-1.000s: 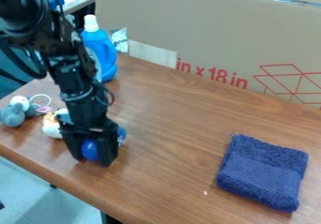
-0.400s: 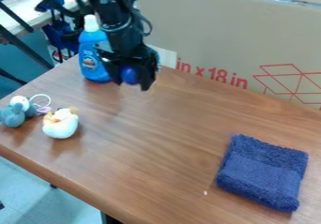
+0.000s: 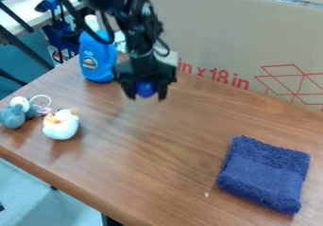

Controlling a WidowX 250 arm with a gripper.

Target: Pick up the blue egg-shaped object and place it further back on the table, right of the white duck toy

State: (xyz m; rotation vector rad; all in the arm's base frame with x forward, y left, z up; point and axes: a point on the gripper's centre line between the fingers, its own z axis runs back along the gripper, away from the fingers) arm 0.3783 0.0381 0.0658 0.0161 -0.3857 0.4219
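The claw [image 3: 146, 96], clamped on a blue ball [image 3: 146, 88], has carried it off from beside the toy duck [image 3: 61, 125] and past the bottle [image 3: 97, 59] (well apart from the towel [image 3: 265, 174]), so setting it down probably remains.

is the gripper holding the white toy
No, the gripper has a round blue thing between its fingers, and the white toy sits on the table.

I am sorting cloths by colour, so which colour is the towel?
The towel is dark blue; camera view.
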